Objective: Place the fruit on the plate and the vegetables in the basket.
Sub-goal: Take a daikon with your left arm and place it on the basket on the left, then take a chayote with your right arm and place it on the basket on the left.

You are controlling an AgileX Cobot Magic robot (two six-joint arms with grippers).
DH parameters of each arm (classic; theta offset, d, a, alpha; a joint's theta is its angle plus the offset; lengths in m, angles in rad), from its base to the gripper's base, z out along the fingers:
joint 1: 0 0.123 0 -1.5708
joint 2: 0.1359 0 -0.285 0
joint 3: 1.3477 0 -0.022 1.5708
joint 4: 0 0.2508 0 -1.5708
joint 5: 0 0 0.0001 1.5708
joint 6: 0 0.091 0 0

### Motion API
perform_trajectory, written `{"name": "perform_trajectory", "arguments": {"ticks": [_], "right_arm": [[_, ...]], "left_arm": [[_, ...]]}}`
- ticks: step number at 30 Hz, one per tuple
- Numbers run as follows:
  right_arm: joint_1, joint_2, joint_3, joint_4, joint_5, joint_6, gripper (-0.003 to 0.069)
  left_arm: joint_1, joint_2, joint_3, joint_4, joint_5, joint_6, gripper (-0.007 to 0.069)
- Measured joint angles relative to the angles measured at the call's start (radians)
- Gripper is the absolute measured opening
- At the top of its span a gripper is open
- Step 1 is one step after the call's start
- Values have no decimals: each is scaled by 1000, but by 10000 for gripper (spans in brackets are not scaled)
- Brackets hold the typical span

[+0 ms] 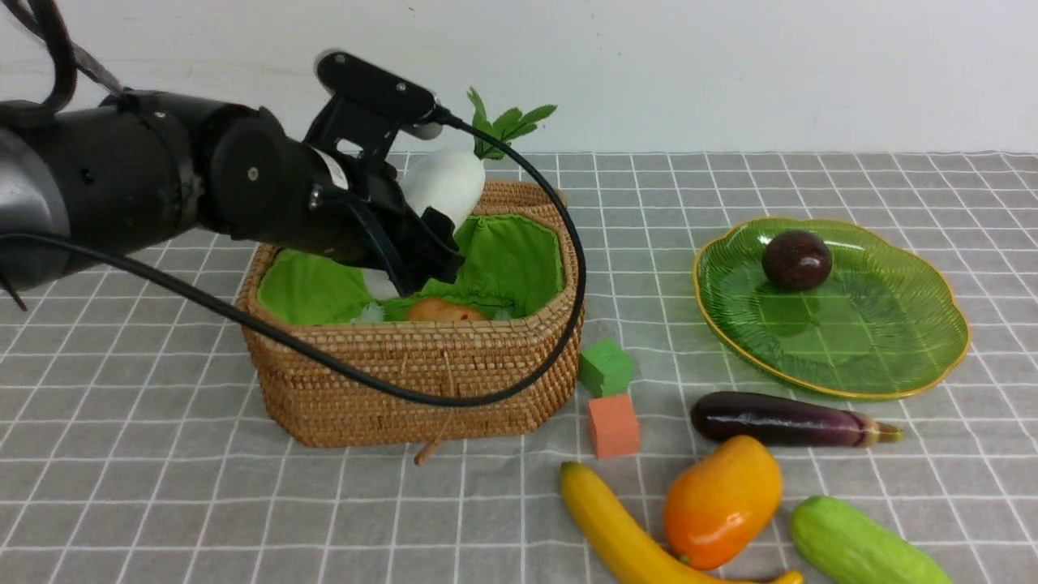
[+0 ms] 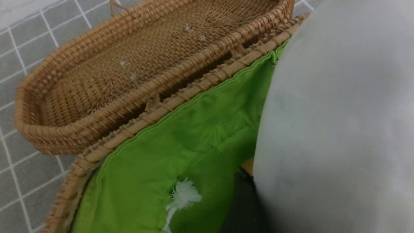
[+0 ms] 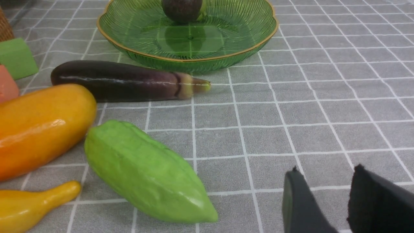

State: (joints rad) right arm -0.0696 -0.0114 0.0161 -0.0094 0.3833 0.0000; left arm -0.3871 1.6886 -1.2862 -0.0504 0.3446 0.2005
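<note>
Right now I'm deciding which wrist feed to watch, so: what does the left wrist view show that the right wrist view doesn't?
Left wrist only: the white radish, huge and blurred, over the green-lined basket, and the wicker lid beside it. Right wrist only: the plate holding the maroon ball, the eggplant, cucumber, mango, banana, two foam cubes, and the open right gripper. Shared: the grey checked cloth, plus a sliver of the basket's wicker at the right wrist view's edge.

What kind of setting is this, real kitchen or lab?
Likely a staged lab tabletop: grey grid tablecloth against a bare white wall, glossy toy produce like the mango, foam cubes, and the left gripper holding a radish.
</note>
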Motion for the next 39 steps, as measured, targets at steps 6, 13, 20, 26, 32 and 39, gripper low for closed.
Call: {"name": "perform_trajectory", "arguments": {"ticks": [6,13,20,26,32,39], "right_arm": [[0,0,0,0,0,0,242],[0,0,0,0,0,0,242],[0,0,0,0,0,0,242],[0,0,0,0,0,0,242],[0,0,0,0,0,0,242],[0,0,0,0,0,0,242]], "left_arm": [[0,-22,0,0,38,-22,556],[0,-138,0,4,147,-21,584],[0,-314,0,-10,272,-21,537],[0,-630,0,-55,552,-32,330],[0,-890,15,-47,768,-159,78],[0,-1134,200,-33,808,-309,-13]]}}
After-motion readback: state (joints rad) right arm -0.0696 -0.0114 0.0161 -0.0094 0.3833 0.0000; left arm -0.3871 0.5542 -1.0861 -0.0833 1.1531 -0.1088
